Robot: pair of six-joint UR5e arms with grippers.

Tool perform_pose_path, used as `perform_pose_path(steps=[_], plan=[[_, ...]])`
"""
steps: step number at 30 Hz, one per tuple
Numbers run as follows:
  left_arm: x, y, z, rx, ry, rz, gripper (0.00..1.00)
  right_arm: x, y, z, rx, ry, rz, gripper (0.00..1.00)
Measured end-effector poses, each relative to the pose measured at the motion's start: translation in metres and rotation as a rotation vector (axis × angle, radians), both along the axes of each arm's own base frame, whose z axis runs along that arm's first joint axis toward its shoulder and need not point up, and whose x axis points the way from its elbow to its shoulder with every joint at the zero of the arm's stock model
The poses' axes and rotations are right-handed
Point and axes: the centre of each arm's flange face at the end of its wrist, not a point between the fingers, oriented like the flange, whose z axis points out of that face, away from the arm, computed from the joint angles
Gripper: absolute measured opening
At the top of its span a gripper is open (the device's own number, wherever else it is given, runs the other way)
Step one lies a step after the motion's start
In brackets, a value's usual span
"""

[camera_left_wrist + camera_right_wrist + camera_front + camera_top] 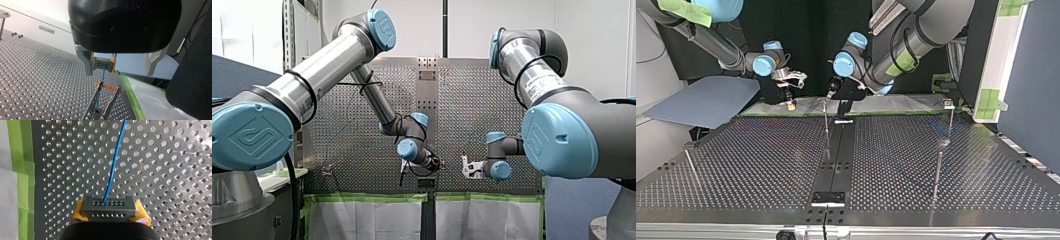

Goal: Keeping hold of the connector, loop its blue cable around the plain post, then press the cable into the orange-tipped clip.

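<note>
Grey multi-hole connector (109, 206) is clamped between the right gripper's (110, 215) yellow pads near the perforated metal bench's (175, 170) green-taped edge. Its thin blue cable (113, 162) is stretched straight across the bench; looping and clipping are judged not yet done. The left gripper (119, 71) is held apart.

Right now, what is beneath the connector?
The perforated table, with the blue cable running out over it. The connector and my right end effector hide the spot directly below.

Front and top views face across table (761, 165); wrist cameras (close) share the connector (103, 65).
</note>
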Motion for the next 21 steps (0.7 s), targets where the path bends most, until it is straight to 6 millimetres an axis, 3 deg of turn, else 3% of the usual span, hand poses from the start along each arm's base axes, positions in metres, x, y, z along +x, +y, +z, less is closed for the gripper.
perform_pose_path(steps=[21], plan=[[-0.003, 0.01, -0.003, 0.081, 0.002, 0.074, 1.0, -0.002, 0.008, -0.006, 0.014, 0.046, 0.01, 0.0]])
